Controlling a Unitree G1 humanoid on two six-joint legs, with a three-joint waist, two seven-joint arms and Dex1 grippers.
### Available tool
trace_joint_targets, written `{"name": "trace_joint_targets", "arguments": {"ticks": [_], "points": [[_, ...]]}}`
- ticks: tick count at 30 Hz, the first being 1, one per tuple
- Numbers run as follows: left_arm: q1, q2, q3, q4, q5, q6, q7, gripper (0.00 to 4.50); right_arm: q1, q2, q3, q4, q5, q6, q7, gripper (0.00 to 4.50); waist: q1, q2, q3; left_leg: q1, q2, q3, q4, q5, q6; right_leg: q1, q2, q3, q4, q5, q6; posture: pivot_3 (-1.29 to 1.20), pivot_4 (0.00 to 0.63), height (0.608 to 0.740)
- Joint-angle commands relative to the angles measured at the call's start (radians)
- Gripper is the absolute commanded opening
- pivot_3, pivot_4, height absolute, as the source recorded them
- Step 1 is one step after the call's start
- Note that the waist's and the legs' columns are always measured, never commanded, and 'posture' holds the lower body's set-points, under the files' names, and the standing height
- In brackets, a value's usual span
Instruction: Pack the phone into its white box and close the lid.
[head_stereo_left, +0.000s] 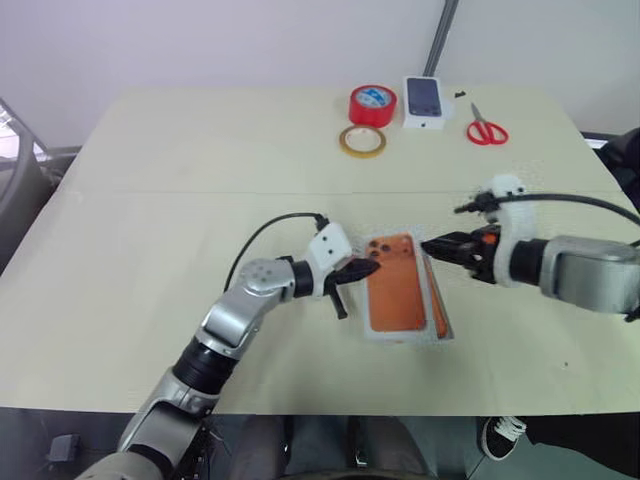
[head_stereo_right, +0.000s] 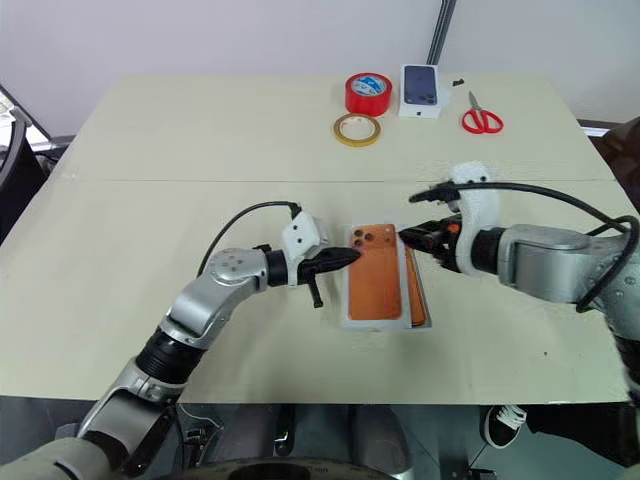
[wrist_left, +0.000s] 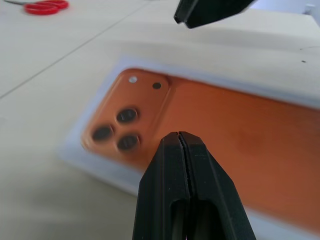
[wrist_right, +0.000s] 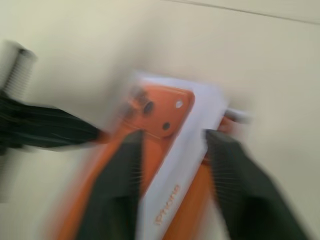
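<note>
The phone (head_stereo_right: 376, 283) lay camera-up in the white box (head_stereo_right: 347, 322) on the bench (head_stereo_right: 200, 160); the closed left gripper (head_stereo_right: 352, 257) was at the edge of the lid, seemingly to seat it; the right gripper (head_stereo_right: 406, 237) was slightly parted, empty.

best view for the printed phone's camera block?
Left wrist view: the camera block is close, with three black lenses distinct on the orange phone printed on the lid. Both eye views show it small at the phone's far end. Right wrist view shows it blurred.

right wrist view blurs the phone (wrist_right: 160, 112).
</note>
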Motion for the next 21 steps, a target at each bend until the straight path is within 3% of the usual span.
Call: {"name": "trace_joint_targets", "arguments": {"ticks": [1, 5, 10, 16, 21], "points": [[-0.031, -0.019, 0.019, -0.023, -0.015, 0.035, 0.012, 0.0, 0.033, -0.048, 0.057, -0.068, -0.252, -0.066, 0.142, 0.08, -0.002, 0.0, 0.0, 0.0, 0.0, 0.0, 0.0, 0.0, 0.0, 0.0, 0.0, 0.0, 0.0, 0.0, 0.0, 0.0, 0.15, 0.74], [-0.037, 0.009, 0.073, -0.053, -0.033, 0.097, 0.024, 0.0, 0.103, -0.097, 0.137, -0.113, -0.521, -0.165, 0.269, 0.08, -0.002, 0.0, 0.0, 0.0, 0.0, 0.0, 0.0, 0.0, 0.0, 0.0, 0.0, 0.0, 0.0, 0.0, 0.0, 0.0, 0.15, 0.74], [-0.019, 0.114, 0.095, -0.122, -0.061, 0.199, -0.023, 0.0, 0.162, -0.089, 0.161, -0.128, -0.687, -0.226, 0.387, 0.08, -0.002, 0.001, 0.0, 0.0, 0.0, 0.0, 0.0, 0.0, 0.0, 0.0, 0.0, 0.0, 0.0, 0.0, 0.0, 0.0, 0.15, 0.74], [0.012, 0.222, 0.024, -0.2, -0.073, 0.247, -0.13, 0.0, 0.189, -0.054, 0.144, -0.149, -0.783, -0.252, 0.485, 0.08, 0.001, 0.0, 0.0, 0.001, 0.0, 0.0, 0.0, 0.0, -0.001, 0.001, -0.001, 0.0, 0.0, 0.0, 0.0, 0.0, 0.15, 0.74], [0.003, 0.206, -0.056, -0.171, -0.03, 0.225, -0.134, 0.0, 0.196, -0.024, 0.137, -0.166, -0.83, -0.239, 0.533, 0.08, 0.002, 0.0, 0.0, 0.001, -0.001, 0.0, 0.0, 0.0, -0.001, 0.001, -0.001, 0.0, 0.0, 0.0, 0.0, 0.0, 0.15, 0.74]]}}
